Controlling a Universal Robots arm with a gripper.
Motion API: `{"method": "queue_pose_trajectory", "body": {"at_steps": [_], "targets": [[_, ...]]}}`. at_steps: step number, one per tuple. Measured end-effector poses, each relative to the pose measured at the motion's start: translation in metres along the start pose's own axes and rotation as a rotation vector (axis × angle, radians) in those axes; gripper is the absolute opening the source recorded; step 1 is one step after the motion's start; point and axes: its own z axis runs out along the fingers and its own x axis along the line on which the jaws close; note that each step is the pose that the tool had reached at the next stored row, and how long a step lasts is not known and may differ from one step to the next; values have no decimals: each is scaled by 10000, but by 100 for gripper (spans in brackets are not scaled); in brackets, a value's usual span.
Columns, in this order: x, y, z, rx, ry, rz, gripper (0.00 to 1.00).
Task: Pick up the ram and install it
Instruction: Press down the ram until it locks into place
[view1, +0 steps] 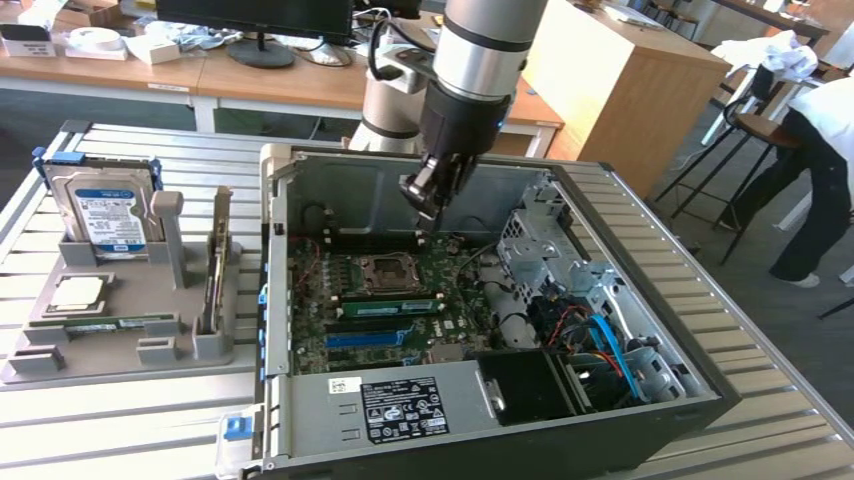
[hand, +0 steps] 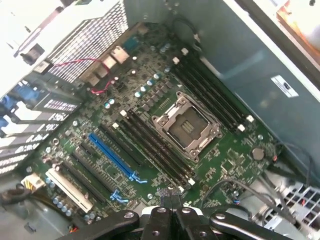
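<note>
My gripper (view1: 424, 205) hangs inside the open PC case (view1: 287, 300), above the motherboard (view1: 400, 300) and near the case's rear wall. Its fingers are shut with nothing between them. In the wrist view the gripper (hand: 170, 199) hovers over the empty CPU socket (hand: 187, 125) and the black memory slots (hand: 155, 150) beside it. A long green ram stick (view1: 390, 305) sits in a motherboard slot just in front of the socket, below and in front of the gripper. A similar green stick (view1: 114, 323) lies flat in the grey fixture (view1: 40, 365) at the exterior view's left.
The fixture also holds a hard drive (view1: 107, 215), a square silver CPU (view1: 78, 292) and a thin board standing on edge (view1: 216, 265). Cables and a drive cage (view1: 587, 320) crowd the case's right side. A person (view1: 814, 180) stands at the far right. Desks stand behind.
</note>
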Motion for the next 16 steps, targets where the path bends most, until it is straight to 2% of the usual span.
{"method": "queue_pose_trajectory", "body": {"at_steps": [16], "targets": [[22, 20, 12, 117, -57, 2088, 10]]}}
